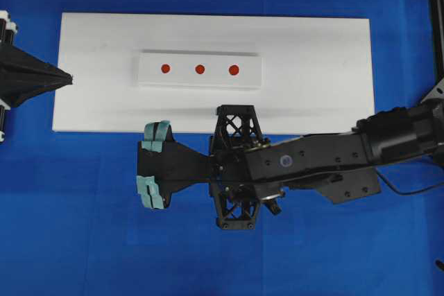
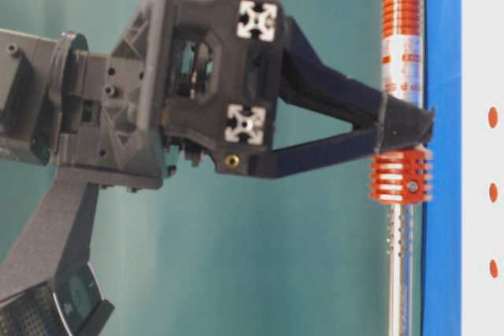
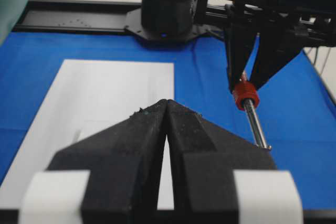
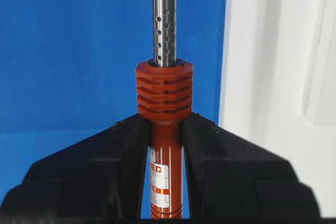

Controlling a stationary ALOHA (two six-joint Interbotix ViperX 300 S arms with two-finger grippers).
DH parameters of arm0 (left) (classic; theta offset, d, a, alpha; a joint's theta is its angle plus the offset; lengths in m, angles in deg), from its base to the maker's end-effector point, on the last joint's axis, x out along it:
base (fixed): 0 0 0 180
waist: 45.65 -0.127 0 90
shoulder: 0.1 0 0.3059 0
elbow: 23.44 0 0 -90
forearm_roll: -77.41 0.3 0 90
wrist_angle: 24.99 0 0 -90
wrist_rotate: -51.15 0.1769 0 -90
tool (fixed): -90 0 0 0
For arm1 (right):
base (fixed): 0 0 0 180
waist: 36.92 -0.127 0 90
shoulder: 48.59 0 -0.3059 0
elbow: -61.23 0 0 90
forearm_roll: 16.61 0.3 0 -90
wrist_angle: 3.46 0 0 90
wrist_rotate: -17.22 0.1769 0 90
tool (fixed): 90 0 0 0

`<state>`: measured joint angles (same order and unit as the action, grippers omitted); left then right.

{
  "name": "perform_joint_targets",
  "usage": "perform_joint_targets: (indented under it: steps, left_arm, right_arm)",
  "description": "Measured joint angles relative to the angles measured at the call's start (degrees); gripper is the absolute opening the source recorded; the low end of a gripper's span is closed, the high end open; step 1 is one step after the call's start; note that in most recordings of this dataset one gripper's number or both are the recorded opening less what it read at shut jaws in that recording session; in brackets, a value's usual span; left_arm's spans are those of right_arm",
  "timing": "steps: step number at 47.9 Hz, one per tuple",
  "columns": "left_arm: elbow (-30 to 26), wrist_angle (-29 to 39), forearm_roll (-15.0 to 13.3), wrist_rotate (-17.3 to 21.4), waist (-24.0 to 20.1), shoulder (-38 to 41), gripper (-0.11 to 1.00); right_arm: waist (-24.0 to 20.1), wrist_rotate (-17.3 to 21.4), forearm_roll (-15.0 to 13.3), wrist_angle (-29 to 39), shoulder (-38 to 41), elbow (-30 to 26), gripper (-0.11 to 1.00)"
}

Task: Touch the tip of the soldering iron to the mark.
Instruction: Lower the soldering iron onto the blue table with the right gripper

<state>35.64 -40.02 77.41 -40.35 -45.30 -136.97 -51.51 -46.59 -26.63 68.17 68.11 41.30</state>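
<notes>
The right gripper (image 4: 165, 145) is clamped on the iron (image 4: 165, 103): in its wrist view the two black fingers (image 4: 113, 161) press the red-orange handle from either side, just behind the ribbed collar. A white label shows on the handle between the fingers. The silver shaft, dotted with small holes, runs from the collar toward 12 o'clock and leaves the picture at the top, so the tip is not seen there.

In the table-level view the same grip shows from the side: the fingertips meet on the handle just above the ribbed collar, and the shaft goes on toward 6 o'clock, close beside the blue cloth (image 2: 441, 116).

From overhead the right arm (image 1: 326, 161) reaches in from 3 o'clock over the cloth, just below the white board (image 1: 312, 67). The iron itself is hidden under the arm in this view.

A smaller white block (image 1: 200, 69) lies on the board, toward 12 o'clock from the gripper. It bears three red marks (image 1: 200, 69) in a row.

The left gripper (image 1: 66, 79) sits at 9 o'clock, its tip at the board's left edge. Its fingers (image 3: 142, 145) are pressed together with nothing between them, as the left wrist view shows. That view also catches the iron at 2 o'clock, hanging over the cloth with the shaft slanting down.
</notes>
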Motion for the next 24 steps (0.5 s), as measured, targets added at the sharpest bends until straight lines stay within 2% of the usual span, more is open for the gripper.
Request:
perform_joint_targets:
  steps: [14, 24]
  left_arm:
    - [0.00, 0.00, 0.09, 0.00, 0.00, 0.00, 0.00]
    - [0.00, 0.00, 0.09, 0.00, 0.00, 0.00, 0.00]
  right_arm:
    - [0.18, 0.18, 0.26, -2.99, 1.49, 0.26, 0.06]
    - [0.26, 0.26, 2.46, -10.72, 4.04, 3.34, 0.06]
